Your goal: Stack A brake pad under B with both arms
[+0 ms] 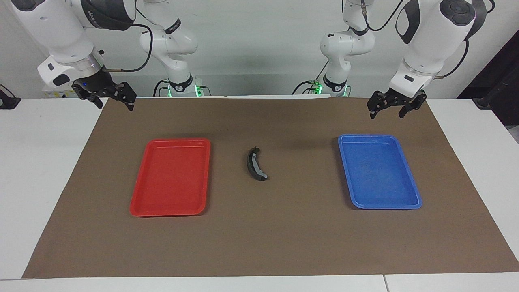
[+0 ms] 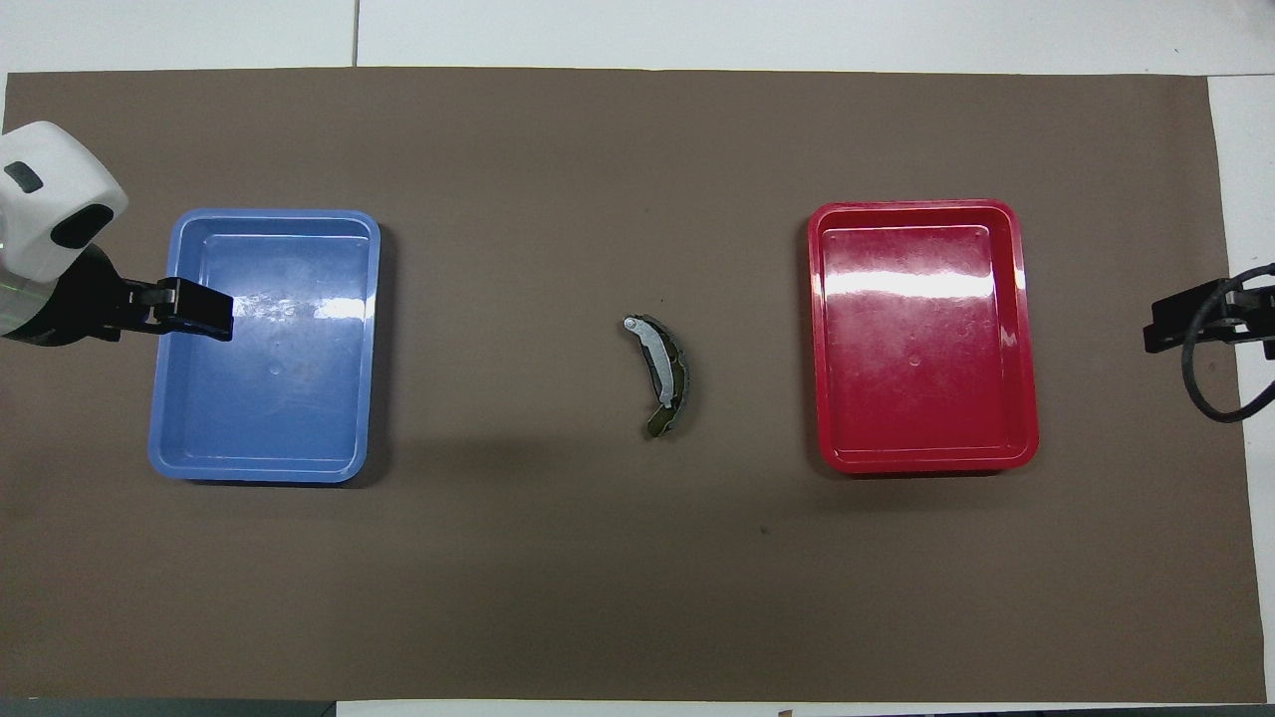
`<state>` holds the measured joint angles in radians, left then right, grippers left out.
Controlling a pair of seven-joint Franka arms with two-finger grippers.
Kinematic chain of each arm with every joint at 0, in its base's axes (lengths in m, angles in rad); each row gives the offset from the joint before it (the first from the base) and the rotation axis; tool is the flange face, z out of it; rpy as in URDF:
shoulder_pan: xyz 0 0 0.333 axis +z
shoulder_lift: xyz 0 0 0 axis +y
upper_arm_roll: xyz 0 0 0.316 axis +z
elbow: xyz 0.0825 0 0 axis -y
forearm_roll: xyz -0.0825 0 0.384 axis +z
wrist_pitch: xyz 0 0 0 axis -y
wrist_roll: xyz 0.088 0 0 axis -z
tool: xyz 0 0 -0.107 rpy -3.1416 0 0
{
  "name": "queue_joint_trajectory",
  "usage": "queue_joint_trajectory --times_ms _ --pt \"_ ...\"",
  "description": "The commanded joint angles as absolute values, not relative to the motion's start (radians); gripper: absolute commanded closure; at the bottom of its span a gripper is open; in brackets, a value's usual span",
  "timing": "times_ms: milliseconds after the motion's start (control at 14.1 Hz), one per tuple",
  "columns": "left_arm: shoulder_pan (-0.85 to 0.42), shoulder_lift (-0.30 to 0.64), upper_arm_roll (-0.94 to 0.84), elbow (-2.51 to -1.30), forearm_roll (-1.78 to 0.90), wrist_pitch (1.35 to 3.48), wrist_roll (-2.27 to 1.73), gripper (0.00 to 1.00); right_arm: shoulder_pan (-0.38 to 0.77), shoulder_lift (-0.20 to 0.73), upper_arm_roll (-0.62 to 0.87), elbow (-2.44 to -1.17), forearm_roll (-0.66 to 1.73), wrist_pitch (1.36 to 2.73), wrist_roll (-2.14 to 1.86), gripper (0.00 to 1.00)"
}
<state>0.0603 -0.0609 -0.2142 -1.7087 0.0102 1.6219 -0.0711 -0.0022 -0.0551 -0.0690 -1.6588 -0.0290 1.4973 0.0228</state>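
Mid-table, between the trays: B [image 1: 255, 165], the long curved black piece with its grey lining strip up, lies on the brown mat [image 1: 259, 243], well apart from both the red tray [image 1: 172, 140] and the blue tray [image 1: 367, 136]
A brake pad: a darker, olive-grey edge [image 2: 681, 381] shows from under B's outer curve in the overhead view; this is judged to be the A brake pad, already beneath B, though most of it is covered
Left hand: the left hand [image 1: 388, 112] hangs high over the mat at the left arm's end of the table, fingers spread wide, holding nothing; from above its tip overlaps the blue tray's rim
Right hand: the right hand [image 1: 114, 104] hangs over the mat's edge at the right arm's end of the table, fingers likewise spread wide, holding nothing
Trays: both look bare inside
Step in hand: by the look of it the stack is made and both arms are parked clear of it
Doing it well: keep both hands high and out at the ends, so that no finger or cable sweeps across the middle; B rests loose on a much shorter pad, so a light knock would likely slide it off
Worth checking: whether B sits centred on the pad or hangs more to one end; the pictures do not settle this
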Motion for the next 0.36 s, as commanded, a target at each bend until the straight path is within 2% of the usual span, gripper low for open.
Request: queue_joint_trajectory --times_ms 0,284 --pt "0.089 -0.078 -0.226 -1.680 -0.006 1.600 -0.058 0.01 -0.008 -0.066 -0.071 -1.669 -0.034 1.513 -0.012 0.00" --pt "0.089 -0.075 -0.206 -1.663 -0.006 1.557 -0.051 0.01 -0.008 -0.066 -0.071 -1.672 -0.034 1.516 -0.009 0.00"
